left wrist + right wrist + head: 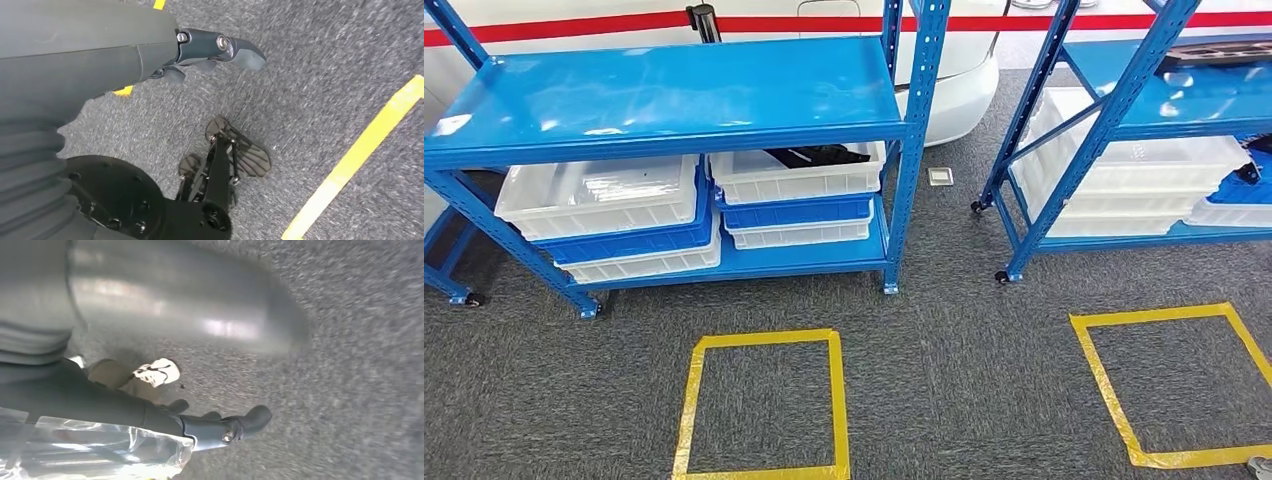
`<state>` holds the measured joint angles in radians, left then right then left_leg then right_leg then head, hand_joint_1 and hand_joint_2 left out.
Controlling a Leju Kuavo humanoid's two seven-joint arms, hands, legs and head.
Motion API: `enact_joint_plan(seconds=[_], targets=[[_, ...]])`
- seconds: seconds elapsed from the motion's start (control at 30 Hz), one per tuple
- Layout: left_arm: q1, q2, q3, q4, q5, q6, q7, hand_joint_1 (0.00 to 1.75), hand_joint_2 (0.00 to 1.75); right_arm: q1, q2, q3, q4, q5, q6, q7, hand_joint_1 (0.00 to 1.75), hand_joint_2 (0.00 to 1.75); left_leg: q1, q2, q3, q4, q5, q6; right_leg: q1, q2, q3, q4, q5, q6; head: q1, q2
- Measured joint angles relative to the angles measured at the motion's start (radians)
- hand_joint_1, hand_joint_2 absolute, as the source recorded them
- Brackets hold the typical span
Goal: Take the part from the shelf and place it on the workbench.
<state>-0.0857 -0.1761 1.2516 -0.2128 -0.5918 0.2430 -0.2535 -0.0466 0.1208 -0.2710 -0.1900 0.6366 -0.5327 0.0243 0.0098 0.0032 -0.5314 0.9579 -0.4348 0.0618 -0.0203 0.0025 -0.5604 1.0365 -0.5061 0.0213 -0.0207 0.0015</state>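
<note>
A black part lies in a white bin on the lower level of the blue shelf straight ahead. More dark parts sit in bins on the second blue shelf to the right. My left hand hangs over the grey carpet with its thumb stretched out and nothing in it. My right hand also hangs above the carpet, blurred. A sheet of crinkled clear plastic lies against it; whether the hand grips it is unclear.
White and blue bins are stacked on the lower levels of both shelves. Two yellow tape squares mark the carpet in front. A person's shoe stands near my right side. A white car body is behind the shelves.
</note>
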Motion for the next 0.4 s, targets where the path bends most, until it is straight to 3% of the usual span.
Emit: enact_joint_plan(seconds=[0.07,0.1,0.13,0.17,0.23,0.27,0.3,0.4], targets=[[0.001,0.003,-0.023,-0.006,0.012,-0.011,0.007,0.00,1.75,0.008,-0.004,0.002,0.000,-0.011,0.020,-0.009,0.00,1.75,-0.002,0.003,-0.003,-0.007,0.007,0.006,-0.002,-0.001,-0.066,0.135,-0.061,-0.013,0.001,0.000],[0.001,0.005,-0.043,-0.011,0.024,-0.016,0.013,0.00,1.75,0.016,-0.007,0.004,0.000,-0.023,0.032,-0.010,0.00,1.75,-0.003,0.003,-0.005,-0.007,0.008,0.007,-0.003,-0.001,-0.094,0.194,-0.081,-0.013,0.002,0.000],[0.002,0.008,-0.065,-0.019,0.036,-0.022,0.018,0.00,1.75,0.027,-0.010,0.007,0.001,-0.038,0.045,-0.011,0.00,1.75,-0.004,0.003,-0.006,-0.006,0.009,0.007,-0.004,-0.001,-0.104,0.218,-0.084,-0.009,0.001,0.000],[0.002,0.011,-0.089,-0.028,0.050,-0.027,0.024,0.00,1.75,0.038,-0.013,0.011,0.002,-0.053,0.057,-0.012,0.00,1.31,-0.005,0.002,-0.007,-0.004,0.009,0.006,-0.004,-0.001,-0.096,0.204,-0.072,-0.001,0.002,0.000],[0.002,0.017,-0.139,-0.048,0.076,-0.038,0.034,0.00,0.87,0.061,-0.021,0.019,0.004,-0.082,0.081,-0.012,0.00,0.44,-0.006,0.001,-0.009,0.004,0.007,0.001,-0.006,-0.003,-0.029,0.078,-0.021,0.015,0.003,0.000],[0.002,0.021,-0.163,-0.058,0.088,-0.044,0.040,0.00,0.44,0.069,-0.023,0.023,0.005,-0.095,0.092,-0.012,0.00,0.00,-0.009,0.001,-0.013,0.013,0.002,-0.005,-0.005,-0.004,0.004,0.012,0.000,0.017,0.003,0.000],[0.002,0.025,-0.189,-0.067,0.101,-0.048,0.045,0.00,0.00,0.076,-0.025,0.028,0.006,-0.108,0.102,-0.012,0.00,0.00,-0.012,0.002,-0.018,0.022,-0.003,-0.011,-0.005,-0.004,0.027,-0.033,0.014,0.014,0.001,0.000],[0.004,0.037,-0.253,-0.085,0.133,-0.060,0.058,0.00,0.00,0.089,-0.030,0.041,0.006,-0.143,0.130,-0.014,0.00,0.00,-0.014,0.004,-0.025,0.033,-0.009,-0.025,0.000,-0.002,0.039,-0.057,0.025,-0.003,-0.002,0.000]])
